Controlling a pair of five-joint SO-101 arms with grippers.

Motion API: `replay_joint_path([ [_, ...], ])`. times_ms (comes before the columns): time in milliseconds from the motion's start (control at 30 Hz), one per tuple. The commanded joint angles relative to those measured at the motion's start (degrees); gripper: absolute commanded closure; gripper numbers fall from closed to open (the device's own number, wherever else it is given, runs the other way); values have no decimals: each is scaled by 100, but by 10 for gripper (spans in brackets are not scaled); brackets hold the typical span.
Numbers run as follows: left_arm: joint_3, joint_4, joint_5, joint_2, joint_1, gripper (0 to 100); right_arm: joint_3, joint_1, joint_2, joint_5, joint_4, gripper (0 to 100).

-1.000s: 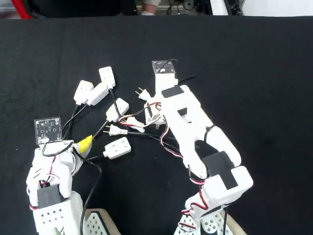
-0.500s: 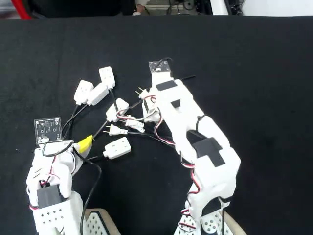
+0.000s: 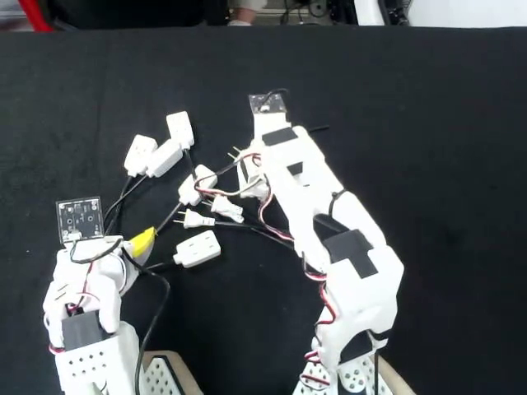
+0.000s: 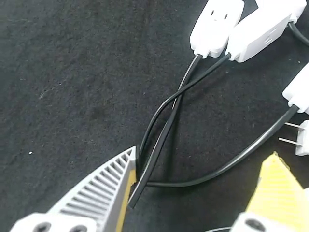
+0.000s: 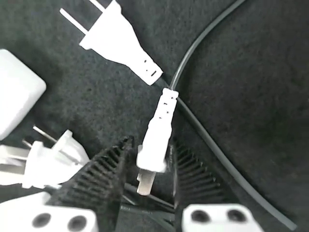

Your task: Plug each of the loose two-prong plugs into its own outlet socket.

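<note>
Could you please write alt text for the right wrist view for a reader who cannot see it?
The right gripper holds a white plug between its jaws. A second plug and a black cord lie beyond on the black table.

You have a desk (image 3: 445, 123) covered in black, slightly fuzzy cloth that spreads across nearly the whole high view. Beyond its far edge you see a red object (image 3: 33, 12) at 11 o'clock, dark cables (image 3: 300, 10) at 12 o'clock, and a white surface (image 3: 469, 11) at 1 o'clock.
</note>
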Motion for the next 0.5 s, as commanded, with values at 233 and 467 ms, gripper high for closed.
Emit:
replay_joint_path([
  [233,145,-352,0,-35,-347,614,-681,0,-31,-35,413,899],
  [467,145,-352,0,-35,-374,614,-470,35,-75,501,1073,942],
])
